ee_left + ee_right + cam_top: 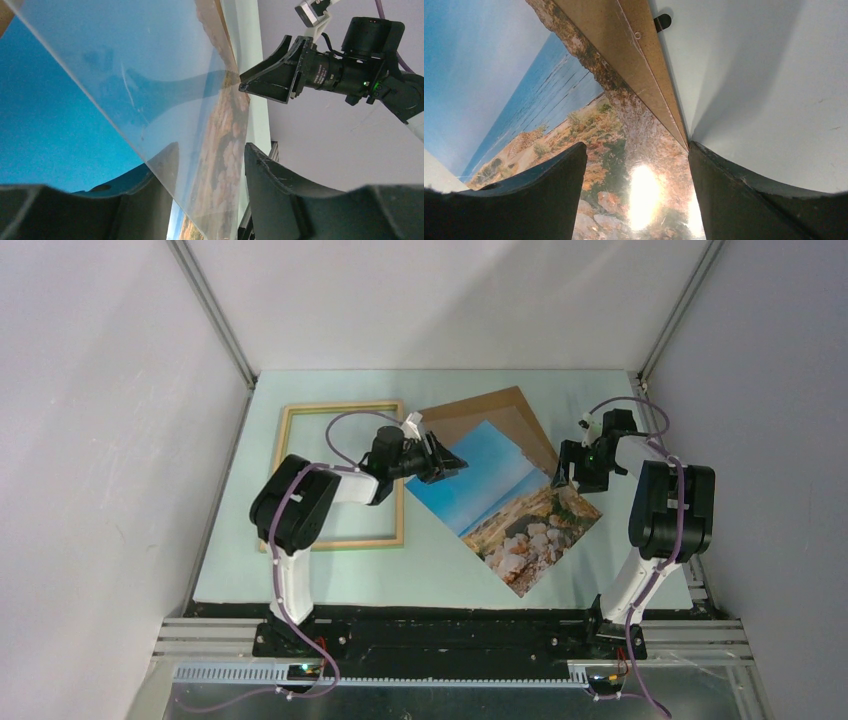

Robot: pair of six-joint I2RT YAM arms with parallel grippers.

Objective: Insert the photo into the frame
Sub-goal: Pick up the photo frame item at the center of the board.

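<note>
Left side of the top view: the frame (pixel 315 408) lies flat on the desk (pixel 440 570), pale wood up, with a green sliver along its lower rail. Bare desk shows through the opening. Your left arm crosses its right rail.

Just right of that, the left gripper (pixel 450 462) sits at the sky end of the photo (pixel 500 500), on its upper-left edge. In the left wrist view the jaws are partly apart, not clamped, and the edge of a clear sheet passes between them. You can't tell whether either finger touches it.

Centre: the photo lies picture side up and outside the frame, turned like a diamond. Its left corner is just beside the frame's right rail; contact there is unclear. Its upper part overlaps the brown backing board (pixel 495 412), which pokes out toward the top of the view.

Right: the right gripper (pixel 568 478) is down at the photo's right corner, at the rocky end. In the right wrist view its jaws are wide and hold nothing. One finger is over the print, the other over bare desk, and the board's edge runs in between them.
</note>
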